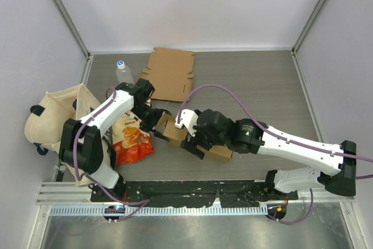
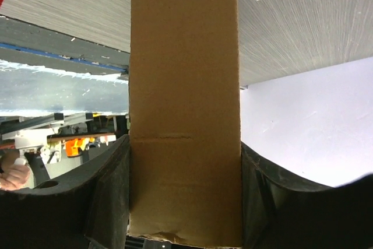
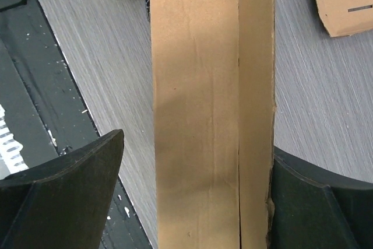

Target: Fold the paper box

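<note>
Left gripper [image 2: 183,167] clamped on paper box [image 2: 183,56]; right gripper [image 3: 198,167] jaws apart, straddling it.
Open L to let go of box; keep R open for now.

Both arms bend inward, left gripper [image 1: 150,122] clamped tight, right gripper [image 1: 195,144] jaws seemingly spread wide.

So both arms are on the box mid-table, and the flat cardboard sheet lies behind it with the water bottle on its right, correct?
No: the top external view shows the water bottle to the left of the flat cardboard sheet, not the right. The sheet does lie behind the box mid-table.
</note>
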You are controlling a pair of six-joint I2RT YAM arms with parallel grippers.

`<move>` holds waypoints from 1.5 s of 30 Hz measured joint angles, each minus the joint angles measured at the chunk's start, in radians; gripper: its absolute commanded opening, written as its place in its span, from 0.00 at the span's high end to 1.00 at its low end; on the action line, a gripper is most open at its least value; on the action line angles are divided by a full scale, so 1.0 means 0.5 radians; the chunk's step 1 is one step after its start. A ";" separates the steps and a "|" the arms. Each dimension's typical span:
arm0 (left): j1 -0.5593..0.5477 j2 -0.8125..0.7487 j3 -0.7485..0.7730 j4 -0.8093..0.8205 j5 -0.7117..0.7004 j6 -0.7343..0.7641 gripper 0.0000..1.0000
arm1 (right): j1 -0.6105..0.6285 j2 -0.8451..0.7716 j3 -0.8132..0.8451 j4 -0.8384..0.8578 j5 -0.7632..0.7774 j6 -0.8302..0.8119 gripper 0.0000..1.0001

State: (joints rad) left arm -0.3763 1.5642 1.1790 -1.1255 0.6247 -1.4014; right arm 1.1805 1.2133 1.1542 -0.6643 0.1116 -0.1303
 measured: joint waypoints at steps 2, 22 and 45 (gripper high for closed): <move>0.002 0.047 0.000 0.002 0.002 0.002 0.41 | -0.027 0.022 -0.016 0.027 0.002 -0.008 0.10; 0.224 -0.249 0.093 0.118 -0.495 0.540 0.00 | -0.343 -0.010 -0.182 0.203 -0.158 -0.021 0.09; -0.297 -1.268 -0.397 0.753 -0.688 1.759 0.27 | -0.362 -0.819 0.047 -0.489 0.393 1.022 0.12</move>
State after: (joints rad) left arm -0.5247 0.9302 0.9806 -0.7490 0.2806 -0.5220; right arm 0.9993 0.8040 1.1774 -0.9089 0.3080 0.3809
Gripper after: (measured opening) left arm 0.803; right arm 0.924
